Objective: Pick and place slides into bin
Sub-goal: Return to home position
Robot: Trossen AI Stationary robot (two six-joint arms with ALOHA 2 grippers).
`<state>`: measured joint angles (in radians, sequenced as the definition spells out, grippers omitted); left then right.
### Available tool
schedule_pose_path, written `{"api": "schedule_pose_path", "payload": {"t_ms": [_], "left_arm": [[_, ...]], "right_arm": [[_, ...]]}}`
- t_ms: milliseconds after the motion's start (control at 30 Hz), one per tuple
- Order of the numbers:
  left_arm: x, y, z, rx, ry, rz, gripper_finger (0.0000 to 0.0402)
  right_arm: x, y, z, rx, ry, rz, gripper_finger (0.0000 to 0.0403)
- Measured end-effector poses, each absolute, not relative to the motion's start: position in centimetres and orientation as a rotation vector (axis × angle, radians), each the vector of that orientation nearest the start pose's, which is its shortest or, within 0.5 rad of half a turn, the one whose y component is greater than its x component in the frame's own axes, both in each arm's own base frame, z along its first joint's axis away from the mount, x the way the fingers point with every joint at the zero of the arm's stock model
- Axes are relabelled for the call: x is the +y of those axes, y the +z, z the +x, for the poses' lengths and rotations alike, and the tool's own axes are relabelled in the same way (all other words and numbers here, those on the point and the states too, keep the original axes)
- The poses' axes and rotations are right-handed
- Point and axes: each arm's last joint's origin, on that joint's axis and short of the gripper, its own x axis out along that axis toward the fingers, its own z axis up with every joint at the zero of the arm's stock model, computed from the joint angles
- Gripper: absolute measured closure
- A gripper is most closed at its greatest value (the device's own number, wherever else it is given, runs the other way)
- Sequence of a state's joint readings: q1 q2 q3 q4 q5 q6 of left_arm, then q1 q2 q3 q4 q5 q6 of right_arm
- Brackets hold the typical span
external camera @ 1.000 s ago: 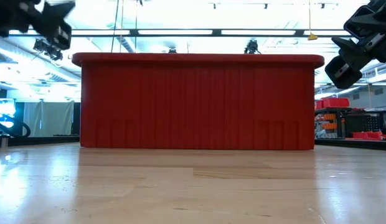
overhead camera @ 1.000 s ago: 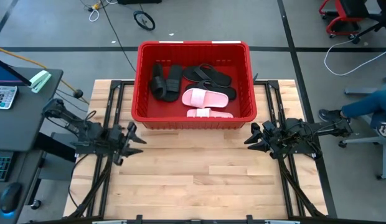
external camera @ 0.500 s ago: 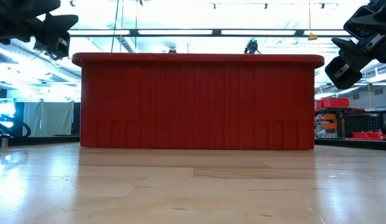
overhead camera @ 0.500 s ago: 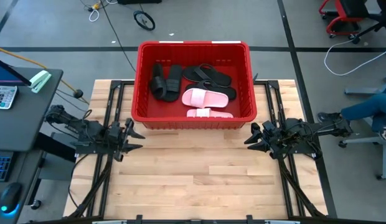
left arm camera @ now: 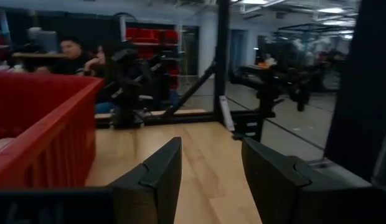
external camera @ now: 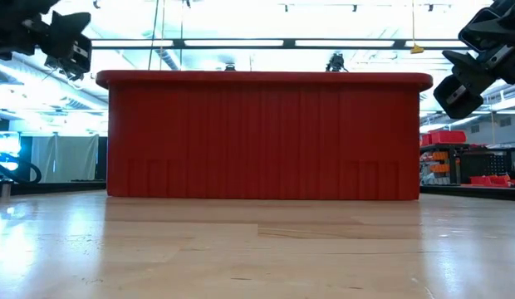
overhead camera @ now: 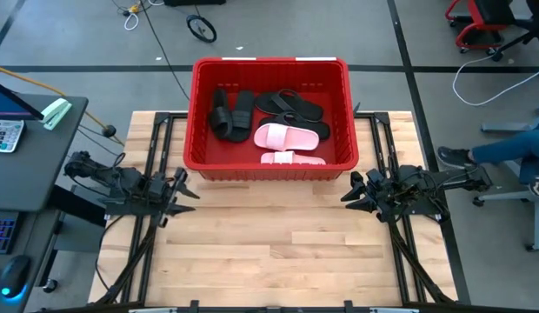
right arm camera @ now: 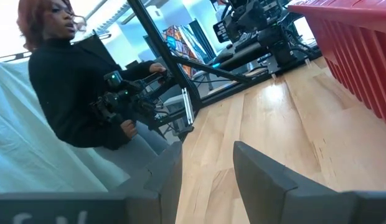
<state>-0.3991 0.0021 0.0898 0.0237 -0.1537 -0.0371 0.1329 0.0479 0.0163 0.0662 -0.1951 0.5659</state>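
"Why do both arms sit out at the sides like that?"

"Homing, I'd guess; the job looks finished. The left claw (overhead camera: 187, 185) hangs over the table (overhead camera: 278, 243) with its fingers spread and nothing in them. The right claw (overhead camera: 349, 188) is the same, apart and empty."

"And the slides?"

"In the bin (overhead camera: 269, 65), just ahead of both claws and between them. I count six. One pink slide (overhead camera: 285, 136) lies flat and the other pink one (overhead camera: 291, 158) is against the near wall, both toward the right claw. The black slides (overhead camera: 230, 115) are on the left claw's side, and the flip-flops (overhead camera: 291, 105) lie farther back."
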Motion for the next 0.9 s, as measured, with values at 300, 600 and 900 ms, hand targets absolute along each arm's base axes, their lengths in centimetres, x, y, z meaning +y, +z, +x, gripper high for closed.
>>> {"api": "schedule_pose_path", "payload": {"t_ms": [300, 600, 900], "left_arm": [[-3.69, 19.9, 8.26, -0.168, -0.455, 0.092, 0.023], [-3.73, 19.85, 8.28, -0.147, -0.462, 0.032, 0.023], [-3.7, 19.87, 8.26, -0.149, -0.46, 0.03, 0.023]], "right_arm": [[1.87, 17.18, 9.75, 0.059, 0.33, 0.56, 0.0254], [1.87, 17.18, 9.75, 0.059, 0.329, 0.56, 0.0254], [1.87, 17.18, 9.75, 0.058, 0.33, 0.56, 0.0254]]}}
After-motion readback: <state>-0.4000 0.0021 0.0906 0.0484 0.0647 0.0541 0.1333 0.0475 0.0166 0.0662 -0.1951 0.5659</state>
